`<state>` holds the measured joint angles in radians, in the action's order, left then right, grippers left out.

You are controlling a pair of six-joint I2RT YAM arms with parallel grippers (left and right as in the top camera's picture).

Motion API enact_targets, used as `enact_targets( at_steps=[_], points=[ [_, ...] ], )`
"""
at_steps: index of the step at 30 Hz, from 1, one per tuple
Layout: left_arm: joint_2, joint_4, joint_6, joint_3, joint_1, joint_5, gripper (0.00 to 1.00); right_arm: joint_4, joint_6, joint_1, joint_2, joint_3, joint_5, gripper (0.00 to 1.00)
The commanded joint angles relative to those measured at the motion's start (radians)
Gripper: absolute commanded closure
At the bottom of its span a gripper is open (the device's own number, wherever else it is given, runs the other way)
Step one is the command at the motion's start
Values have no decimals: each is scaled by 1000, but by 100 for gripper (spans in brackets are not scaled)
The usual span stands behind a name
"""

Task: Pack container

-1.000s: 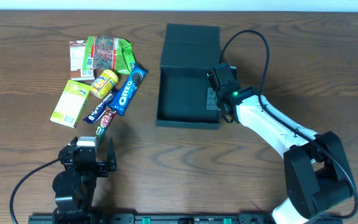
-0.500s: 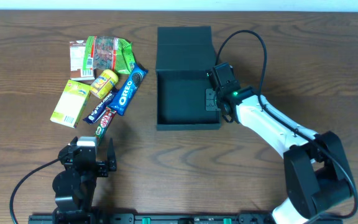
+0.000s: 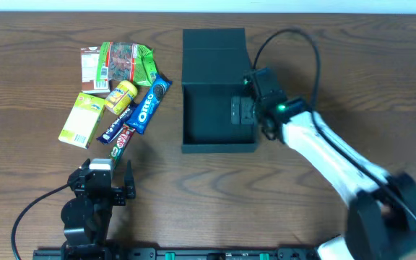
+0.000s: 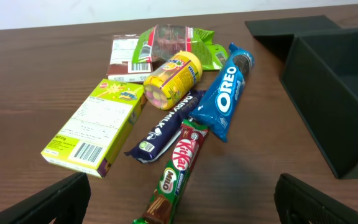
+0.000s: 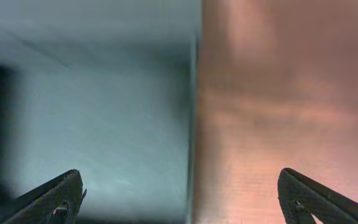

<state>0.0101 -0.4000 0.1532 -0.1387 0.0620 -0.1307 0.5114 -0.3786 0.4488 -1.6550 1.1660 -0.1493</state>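
The dark container [image 3: 208, 115] stands open at mid-table, its lid [image 3: 213, 50] lying flat behind it, and nothing shows inside. My right gripper [image 3: 247, 112] hangs open over the right wall [image 5: 191, 124], one finger over the inside and one over the table, holding nothing. In the right wrist view the gripper [image 5: 179, 179] straddles that wall. My left gripper [image 3: 109, 167] rests open at the front left, short of the snacks. The left wrist view shows this gripper [image 4: 182, 194] with a Milo bar [image 4: 180, 160] lying on the table between its fingers.
Snacks lie in a pile left of the container: Oreo pack [image 3: 149, 107], yellow tub [image 3: 123, 96], green-yellow box [image 3: 82, 119], Dairy Milk bar [image 3: 113, 126], green bag [image 3: 127, 63] and brown packet [image 3: 91, 66]. A black cable [image 3: 295, 43] loops behind the right arm.
The container slid left and squared up with the right gripper shut on its right wall. That gripper has since opened and let go. The left arm has not moved.
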Motion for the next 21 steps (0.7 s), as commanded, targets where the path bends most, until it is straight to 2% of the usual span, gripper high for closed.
enact_targets(
  at_steps=[1,5,12,15,17,19,21],
  points=[
    [-6,-6,-12,20,3,0,4,-21,69,-3,138,52,-7,1],
    [-6,-6,-12,20,3,0,4,-45,69,-3,228,52,-3,1],
    [-6,16,-32,20,3,-25,4,-11,70,-3,230,51,-3,1],
    [-6,21,-151,20,3,-212,4,9,70,-3,230,51,-3,1],
    [-6,15,-296,20,3,-441,4,20,70,-3,230,51,-3,1],
    [-6,48,-348,20,3,-522,4,27,70,-3,230,51,-3,1],
    [-6,89,-402,20,3,-524,4,31,70,-3,230,51,-3,1]
  ],
)
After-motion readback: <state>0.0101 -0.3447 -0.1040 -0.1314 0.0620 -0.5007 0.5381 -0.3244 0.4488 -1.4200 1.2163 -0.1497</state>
